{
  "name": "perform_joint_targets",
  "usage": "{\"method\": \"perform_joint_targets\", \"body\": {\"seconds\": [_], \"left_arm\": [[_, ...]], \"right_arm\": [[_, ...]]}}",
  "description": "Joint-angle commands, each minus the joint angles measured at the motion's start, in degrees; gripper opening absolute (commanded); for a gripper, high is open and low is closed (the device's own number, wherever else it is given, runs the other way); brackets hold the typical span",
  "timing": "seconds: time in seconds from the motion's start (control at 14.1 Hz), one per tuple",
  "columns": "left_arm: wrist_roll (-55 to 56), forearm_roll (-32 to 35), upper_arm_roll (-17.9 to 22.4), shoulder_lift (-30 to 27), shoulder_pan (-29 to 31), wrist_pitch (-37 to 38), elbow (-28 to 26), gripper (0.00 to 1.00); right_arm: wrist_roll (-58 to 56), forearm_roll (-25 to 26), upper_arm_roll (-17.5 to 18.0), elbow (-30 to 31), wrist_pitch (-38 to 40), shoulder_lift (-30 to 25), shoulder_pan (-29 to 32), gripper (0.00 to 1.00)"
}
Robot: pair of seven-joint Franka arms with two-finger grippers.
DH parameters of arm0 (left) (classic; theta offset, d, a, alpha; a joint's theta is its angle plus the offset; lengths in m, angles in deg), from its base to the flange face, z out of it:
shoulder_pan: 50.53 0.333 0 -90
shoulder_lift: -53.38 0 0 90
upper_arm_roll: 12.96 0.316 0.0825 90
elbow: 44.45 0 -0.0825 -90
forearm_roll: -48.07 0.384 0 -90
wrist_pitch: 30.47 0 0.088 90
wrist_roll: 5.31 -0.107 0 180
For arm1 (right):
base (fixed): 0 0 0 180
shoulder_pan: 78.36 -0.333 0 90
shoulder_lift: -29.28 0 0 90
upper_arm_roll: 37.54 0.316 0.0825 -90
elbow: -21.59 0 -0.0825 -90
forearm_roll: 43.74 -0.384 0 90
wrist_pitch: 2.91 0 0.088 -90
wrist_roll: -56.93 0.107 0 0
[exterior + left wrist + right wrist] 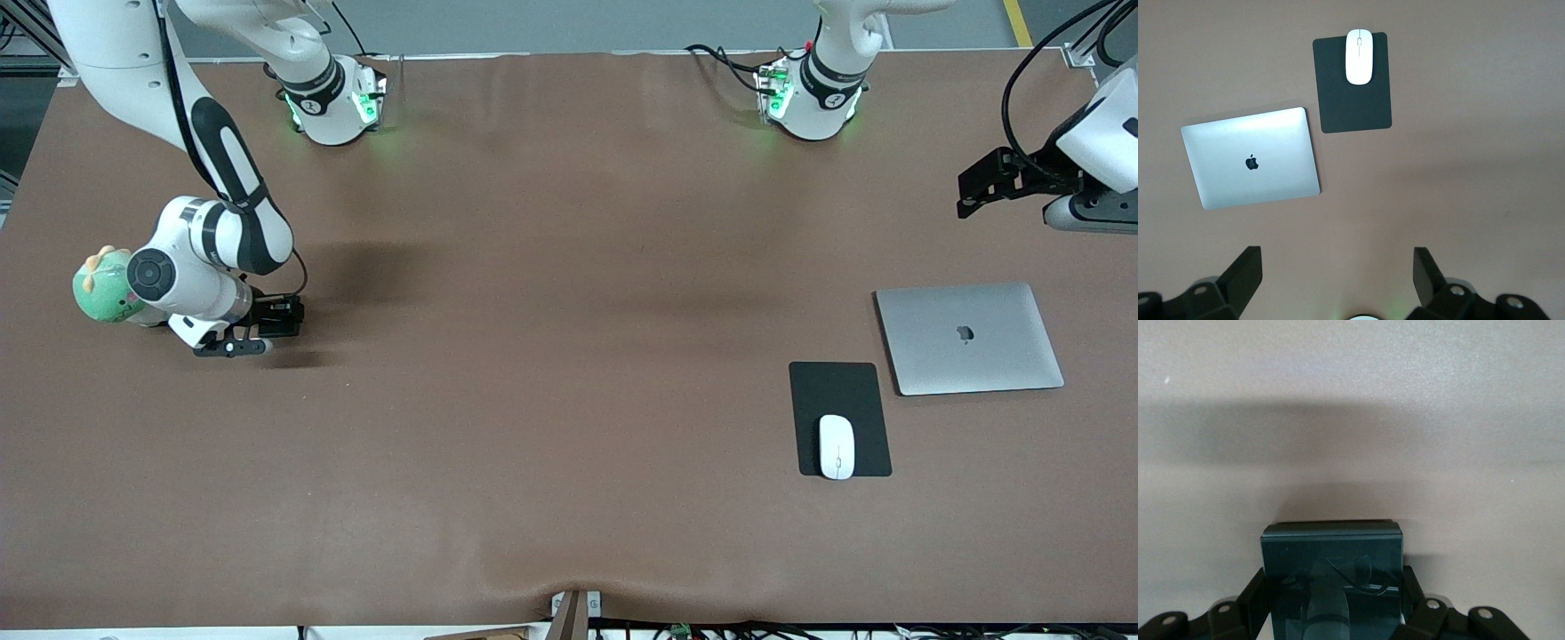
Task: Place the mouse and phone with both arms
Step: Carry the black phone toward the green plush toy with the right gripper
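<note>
The right gripper [277,320], middle left of the front view, is clamped on the phone [1331,577] just above the table [551,400], while the left gripper [982,187], fingers apart, hangs upper right, and the mouse [836,446] lies on the black mat [838,391], lower right.

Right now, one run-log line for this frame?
mouse: on black mat beside laptop | phone: held in right gripper, low over table | left gripper: open, raised, waiting
</note>
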Motion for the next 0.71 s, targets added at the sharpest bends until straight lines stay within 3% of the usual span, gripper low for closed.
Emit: {"method": "perform_joint_targets", "body": {"seconds": [0.0, 0.07, 0.14, 0.21, 0.42, 0.64], "left_arm": [[-1.0, -1.2, 0.2, 1.3, 0.1, 0.3, 1.1, 1.00], [-1.0, -1.2, 0.2, 1.4, 0.1, 0.1, 1.1, 1.00], [-1.0, -1.2, 0.2, 1.4, 0.0, -0.7, 1.0, 1.00], [-1.0, -1.2, 0.1, 1.4, 0.0, -1.3, 1.0, 1.00], [-1.0, -1.6, 0.1, 1.3, 0.0, -1.4, 0.9, 1.00], [-1.0, -1.8, 0.0, 0.8, -0.1, -1.2, 0.6, 1.00]], "right_arm": [[-1.6, 0.3, 0.4, 1.5, -1.0, -0.9, 1.4, 0.00], [-1.6, 0.3, 0.4, 1.5, -1.0, -0.9, 1.4, 0.00], [-1.5, 0.3, 0.4, 1.4, -0.6, -0.9, 1.5, 0.28], [-1.3, 0.3, 0.4, 1.2, -0.3, -0.9, 1.5, 0.99], [-1.2, 0.3, 0.4, -0.5, 1.6, -1.6, 1.4, 1.00], [-1.3, 0.2, 0.4, -6.5, 9.3, -1.9, 1.1, 1.00]]}}
